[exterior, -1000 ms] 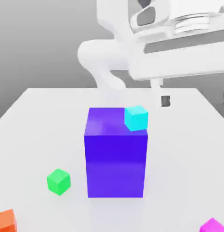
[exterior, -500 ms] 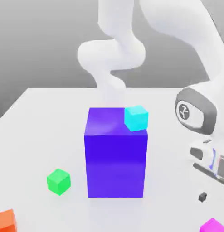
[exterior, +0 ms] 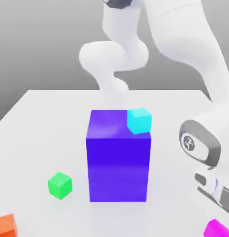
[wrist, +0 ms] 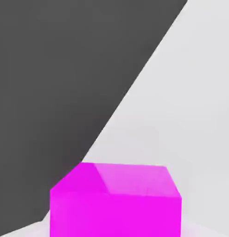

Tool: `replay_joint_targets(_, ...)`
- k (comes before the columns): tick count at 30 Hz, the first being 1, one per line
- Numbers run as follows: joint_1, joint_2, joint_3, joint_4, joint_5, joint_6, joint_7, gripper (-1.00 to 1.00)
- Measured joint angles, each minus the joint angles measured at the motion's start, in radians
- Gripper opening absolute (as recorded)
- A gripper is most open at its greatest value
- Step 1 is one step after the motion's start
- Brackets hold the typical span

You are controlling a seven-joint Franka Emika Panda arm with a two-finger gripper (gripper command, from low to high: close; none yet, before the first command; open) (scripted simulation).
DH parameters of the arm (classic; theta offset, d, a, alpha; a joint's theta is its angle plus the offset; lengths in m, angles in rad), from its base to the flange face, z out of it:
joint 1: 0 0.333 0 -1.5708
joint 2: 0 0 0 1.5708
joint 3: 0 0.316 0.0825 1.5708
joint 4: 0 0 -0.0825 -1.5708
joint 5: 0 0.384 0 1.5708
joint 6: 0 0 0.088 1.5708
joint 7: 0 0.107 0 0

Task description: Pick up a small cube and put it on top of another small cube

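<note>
small cubes (exterior: 60, 186): there were 4 | big blocks (exterior: 118, 169): there was 1 | arms (exterior: 181, 41): there was 1

No words, letters, numbers or brand name can be read. The one sign is a round, dark emblem (exterior: 188, 142) at the right of the exterior view, a little below mid-height. It bears pale, branching strokes that meet near its middle; which letter or figure they might form, if any, I cannot tell. The emblem stands on a white, rounded panel (exterior: 200, 146), towards that panel's left end in the frame, and a grey band (exterior: 213, 147) curves around the panel on the white robot arm (exterior: 175, 39).
</note>
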State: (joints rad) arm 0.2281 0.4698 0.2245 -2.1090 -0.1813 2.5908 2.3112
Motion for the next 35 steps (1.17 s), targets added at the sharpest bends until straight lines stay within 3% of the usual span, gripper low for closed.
replay_joint_targets(10, -0.268, -0.236, -0.054, -0.232, 0.025, 0.03, -0.445, -1.0)
replay_joint_targets(24, -0.605, -0.574, -0.246, -0.638, 0.17, 0.085, -1.188, -1.0)
replay_joint_targets(32, -0.63, -0.384, -0.269, -0.685, 0.199, 0.29, -1.24, -1.0)
replay_joint_targets(33, -0.63, -0.367, -0.268, -0.684, 0.201, 0.307, -1.241, 1.0)
replay_joint_targets(35, -0.63, -0.367, -0.268, -0.684, 0.201, 0.307, -1.241, 1.0)
